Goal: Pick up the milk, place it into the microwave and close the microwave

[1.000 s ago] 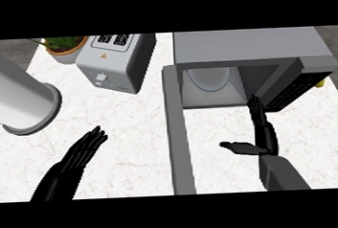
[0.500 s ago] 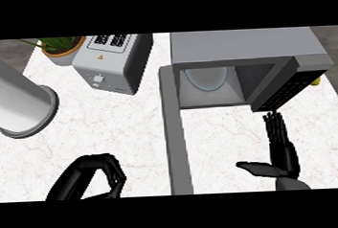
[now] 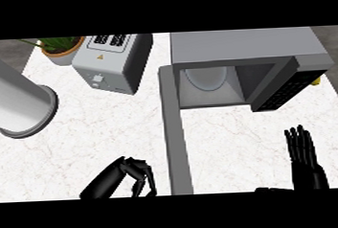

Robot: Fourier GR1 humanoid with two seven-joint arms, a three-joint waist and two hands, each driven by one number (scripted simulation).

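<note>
The grey microwave (image 3: 243, 45) stands at the back right with its cavity open; a pale round plate (image 3: 207, 79) shows inside. Its door (image 3: 175, 135) swings out toward me and shows edge-on as a long grey bar. I see no milk carton anywhere. My left hand (image 3: 126, 177) is low, just left of the door's near end, its fingers curled with nothing visible in them. My right hand (image 3: 304, 159) stands open at the lower right, fingers straight and pointing up, well in front of the microwave's control panel (image 3: 287, 87).
A large grey-white cylinder (image 3: 15, 104) stands at the left. A silver toaster (image 3: 113, 63) and a potted plant (image 3: 59, 49) are at the back left. A small yellow thing (image 3: 316, 80) peeks out at the microwave's right side. White marble counter (image 3: 95, 133) lies between.
My left hand has gone from open to curled and has shifted right toward the door. My right hand has drawn back from the microwave's front toward the lower edge.
</note>
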